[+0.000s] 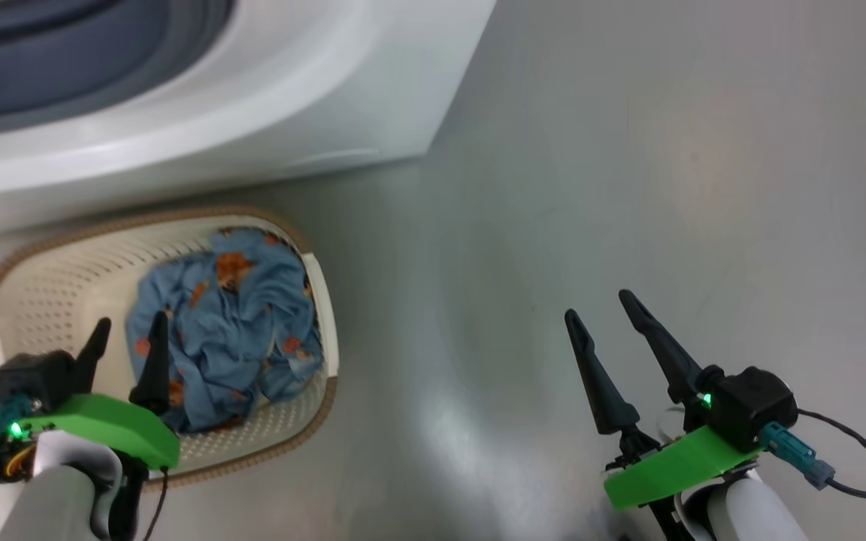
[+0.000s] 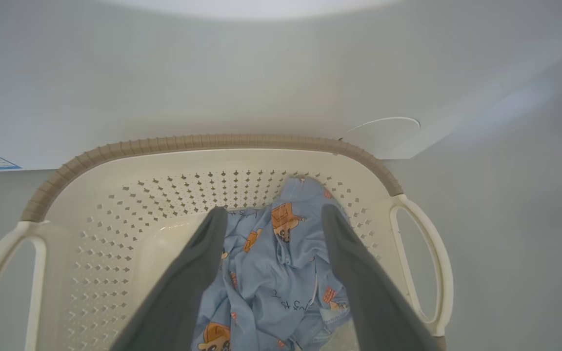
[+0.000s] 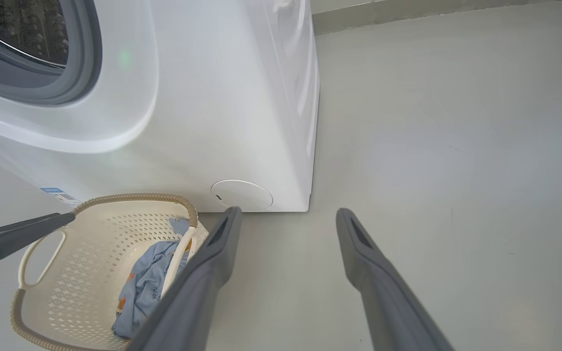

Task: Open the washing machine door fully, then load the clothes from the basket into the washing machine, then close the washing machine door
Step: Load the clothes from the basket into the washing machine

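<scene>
Left claw (image 1: 132,321), wide apart and empty, over the clothes (image 1: 230,330) in the basket (image 1: 49,293).

Floor (image 1: 628,150): smooth, pale grey and a bit shiny.
Far edge: a darker grey strip (image 3: 432,12) runs where the floor ends.
Light: a soft white glow (image 1: 440,443) lies on the floor.

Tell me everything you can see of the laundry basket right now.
The basket is cream plastic, rectangular with rounded corners, its walls pierced with small holes, under a brown woven-look rim, with a white loop handle at each end. It stands upright on the grey floor close before the washing machine. Blue printed clothes lie bunched toward its right end. The open left gripper hangs over it.
</scene>
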`<state>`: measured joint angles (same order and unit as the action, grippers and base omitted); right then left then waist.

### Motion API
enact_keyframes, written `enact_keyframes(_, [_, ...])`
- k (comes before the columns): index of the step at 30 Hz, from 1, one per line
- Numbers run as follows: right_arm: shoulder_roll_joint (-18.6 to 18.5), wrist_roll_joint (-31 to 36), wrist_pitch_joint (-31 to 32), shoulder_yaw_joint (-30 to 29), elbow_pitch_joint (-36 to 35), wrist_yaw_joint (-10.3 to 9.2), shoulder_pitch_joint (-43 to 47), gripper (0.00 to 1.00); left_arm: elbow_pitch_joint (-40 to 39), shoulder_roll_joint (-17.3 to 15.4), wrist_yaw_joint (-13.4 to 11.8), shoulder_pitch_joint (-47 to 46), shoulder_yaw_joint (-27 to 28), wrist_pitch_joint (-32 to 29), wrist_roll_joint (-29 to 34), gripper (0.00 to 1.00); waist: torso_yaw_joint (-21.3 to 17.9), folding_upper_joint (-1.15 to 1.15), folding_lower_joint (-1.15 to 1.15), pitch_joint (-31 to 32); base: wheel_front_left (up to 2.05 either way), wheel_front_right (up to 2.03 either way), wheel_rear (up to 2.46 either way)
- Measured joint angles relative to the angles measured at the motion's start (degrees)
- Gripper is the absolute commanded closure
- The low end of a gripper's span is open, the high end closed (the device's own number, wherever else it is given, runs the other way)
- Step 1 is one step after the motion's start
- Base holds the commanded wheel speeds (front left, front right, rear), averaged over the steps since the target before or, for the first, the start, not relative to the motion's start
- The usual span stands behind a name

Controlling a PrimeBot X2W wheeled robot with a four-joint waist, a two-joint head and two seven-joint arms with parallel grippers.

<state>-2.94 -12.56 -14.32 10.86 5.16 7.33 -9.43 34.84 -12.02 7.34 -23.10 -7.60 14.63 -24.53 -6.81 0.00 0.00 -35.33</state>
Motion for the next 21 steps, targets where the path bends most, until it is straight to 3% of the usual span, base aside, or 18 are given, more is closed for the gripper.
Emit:
enact_keyframes(8, [0.0,-0.2,0.0,1.2,-1.3,0.00,-1.5,0.00,8.9,-2.8,0.1,-5.5,-3.2,0.0,-2.0,0.00,-1.5,0.00,0.00,-7.2,0.00,0.00,0.00])
enact_keyframes(21, [0.0,-2.0,0.0,3.1,-2.4,0.00,-3.1,0.00,14.8,-6.7,0.1,-11.1,-8.4,0.0,-2.9,0.00,-4.1,0.00,0.00,-15.3,0.00,0.00,0.00])
